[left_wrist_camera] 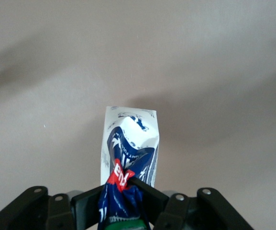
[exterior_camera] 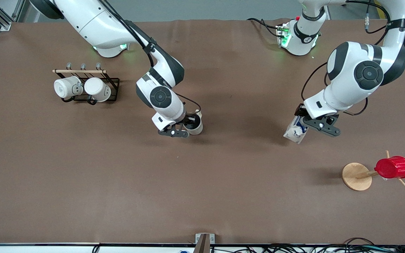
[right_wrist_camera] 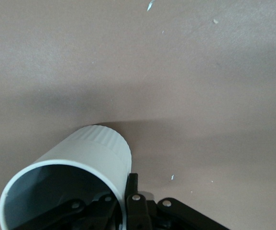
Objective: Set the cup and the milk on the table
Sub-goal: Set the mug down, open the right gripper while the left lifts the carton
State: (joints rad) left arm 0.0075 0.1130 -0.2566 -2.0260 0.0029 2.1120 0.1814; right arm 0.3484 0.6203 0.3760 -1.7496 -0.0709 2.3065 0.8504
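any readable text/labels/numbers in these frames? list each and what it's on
Milk, gripped at its top by the left gripper: white letters on the red mark, partly creased and hidden, not readable for sure; the small print on the white body is too blurred.
Cup, rim clamped by the right gripper: no lettering shows on the side in view.
Two white mugs on the rack, red cup, table: no text visible.

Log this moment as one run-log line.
left end effector: shut on milk, over table | right end effector: shut on cup rim, over table
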